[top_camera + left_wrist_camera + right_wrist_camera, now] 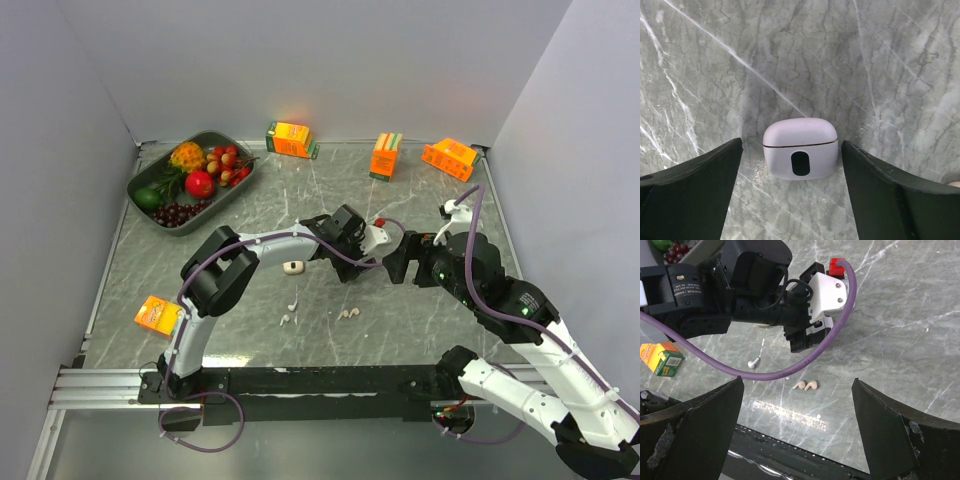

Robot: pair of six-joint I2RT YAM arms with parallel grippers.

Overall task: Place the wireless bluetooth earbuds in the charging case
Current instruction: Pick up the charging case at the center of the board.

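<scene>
Surface: grey marbled table [400, 335], enclosed by plain pale walls [350, 60].

Item 1. White rounded plastic charging case [800, 148], with a dark oval mark on its front and its lid down. It lies flat on the table, toward the middle.

Item 2. My left pincer [791, 141]: jaws apart. In my left wrist view the case sits between the two black fingers [700, 185], with a strip of bare table showing on either side. I grip nothing.

Item 3. My right pincer [797, 381]: jaws wide and empty, held above the table and facing my left arm and its purple cable [805, 360].

Item 4. Thin white plastic earbud with a stem [290, 310], lying loose on the table just nearer my bases than the case, outside it.

Item 5. Two stubby pale-beige plastic earbuds [348, 313], side by side and touching or nearly so. They lie on the table to the right of the stemmed one, also outside the case.

Item 6. Dark grey tray of mixed fruit [133, 187] in the far left corner.

Item 7. Three orange cardboard juice cartons [385, 155] set along the far edge.

Item 8. Fourth orange juice carton [158, 315] at the near left, beside my left arm.
</scene>
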